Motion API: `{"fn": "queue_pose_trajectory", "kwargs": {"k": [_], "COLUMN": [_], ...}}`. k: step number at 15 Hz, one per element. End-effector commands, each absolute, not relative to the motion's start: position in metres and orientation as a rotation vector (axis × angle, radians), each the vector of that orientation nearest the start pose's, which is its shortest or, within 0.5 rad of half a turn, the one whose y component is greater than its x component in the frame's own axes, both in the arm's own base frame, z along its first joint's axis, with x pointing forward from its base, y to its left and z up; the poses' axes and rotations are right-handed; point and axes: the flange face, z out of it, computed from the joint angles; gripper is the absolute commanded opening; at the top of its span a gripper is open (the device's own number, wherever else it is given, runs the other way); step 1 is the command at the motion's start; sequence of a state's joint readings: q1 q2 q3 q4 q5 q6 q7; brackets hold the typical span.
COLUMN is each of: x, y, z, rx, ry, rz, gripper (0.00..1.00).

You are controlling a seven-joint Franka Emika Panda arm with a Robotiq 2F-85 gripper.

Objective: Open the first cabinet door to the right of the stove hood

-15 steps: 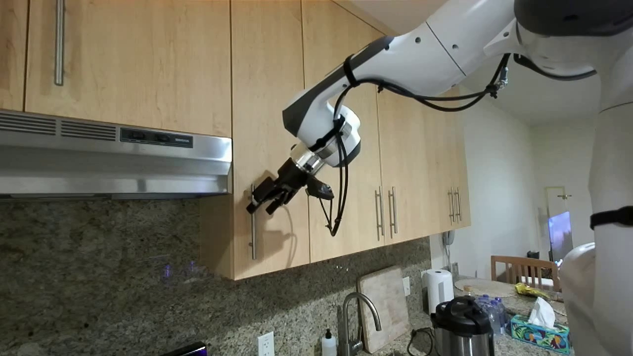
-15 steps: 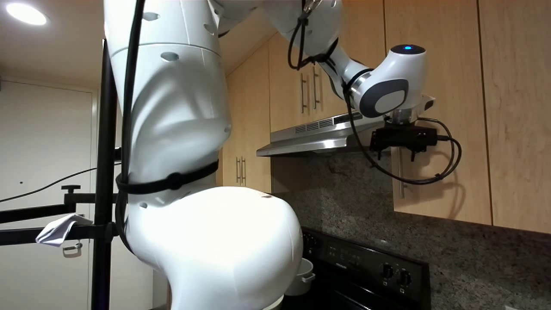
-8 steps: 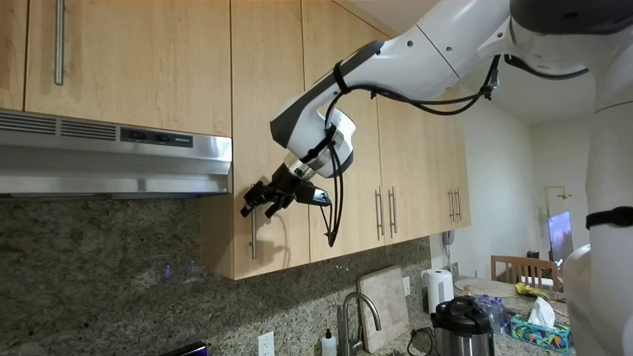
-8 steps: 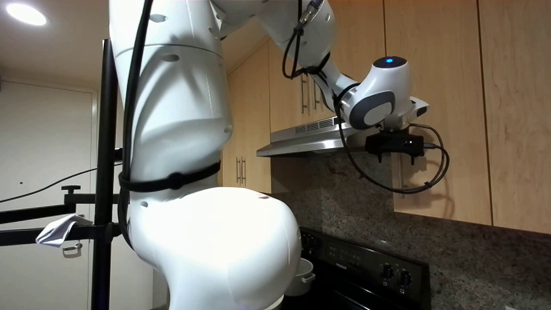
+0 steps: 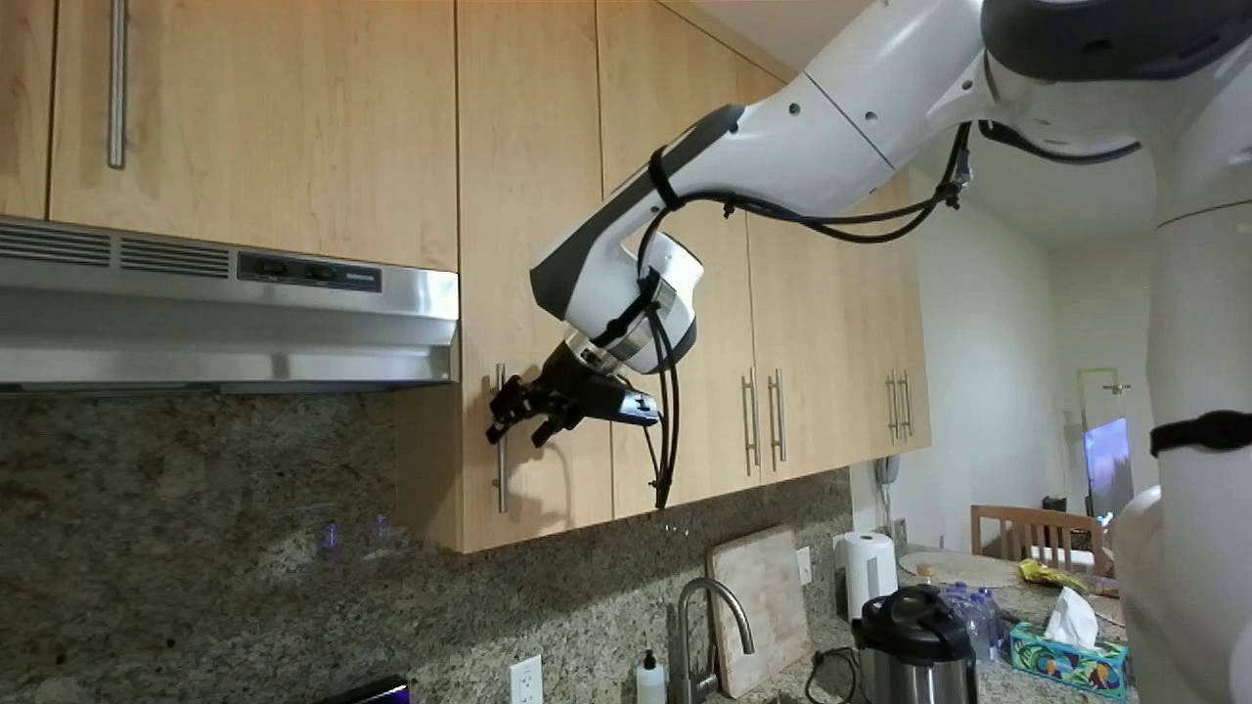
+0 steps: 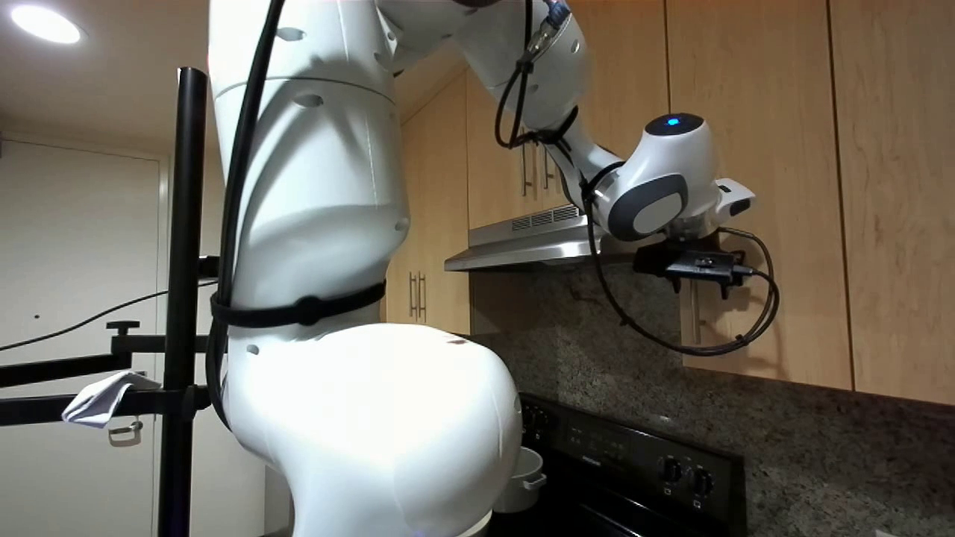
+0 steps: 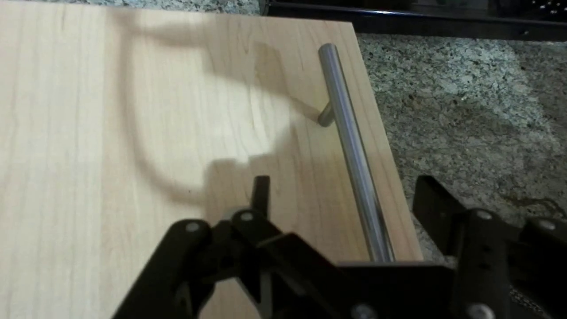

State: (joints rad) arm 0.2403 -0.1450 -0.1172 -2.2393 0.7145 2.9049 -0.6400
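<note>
The first cabinet door (image 5: 528, 196) is tall, light wood and shut. It also shows in an exterior view (image 6: 783, 186) and fills much of the wrist view (image 7: 177, 110). Its slim silver bar handle (image 5: 502, 469) runs vertically near the lower left edge. In the wrist view the handle (image 7: 354, 146) passes between the spread fingers of my gripper (image 7: 345, 190), nearer the right finger, with gaps on both sides. My gripper (image 5: 520, 432) is open and empty at the handle's middle height. How far the fingertips stand from the door is hard to tell. The stove hood (image 5: 225, 323) is left of the door.
Tall doors with paired handles (image 5: 763, 420) are to the right. A shorter door (image 5: 254, 117) sits above the hood. Below are a faucet (image 5: 719, 606), a pressure cooker (image 5: 915, 636) and a black stove (image 6: 634, 462). A cable loop (image 6: 716, 347) hangs from my wrist.
My gripper has moved down along the handle and has turned a little, so its body is more tilted. The fingers stay open. The door has not moved.
</note>
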Motion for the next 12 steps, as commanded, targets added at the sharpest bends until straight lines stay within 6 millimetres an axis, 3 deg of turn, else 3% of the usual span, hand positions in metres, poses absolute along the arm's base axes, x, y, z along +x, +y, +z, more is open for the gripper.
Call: {"fn": "queue_pose_trajectory", "kwargs": {"k": [1,4,8,10,12], "x": [0.546,0.55,0.55,0.551,0.55], "y": [0.029,0.027,0.041,0.047,0.046], "z": [0.516,0.519,0.522,0.523,0.523], "rx": [-2.635,-2.633,-2.623,-2.619,-2.627], "ry": [-0.133,-0.124,-0.175,-0.191,-0.189], "rz": [-1.247,-1.271,-1.273,-1.278,-1.285], "gripper": [0.53,0.33,0.08,0.05,0.08]}}
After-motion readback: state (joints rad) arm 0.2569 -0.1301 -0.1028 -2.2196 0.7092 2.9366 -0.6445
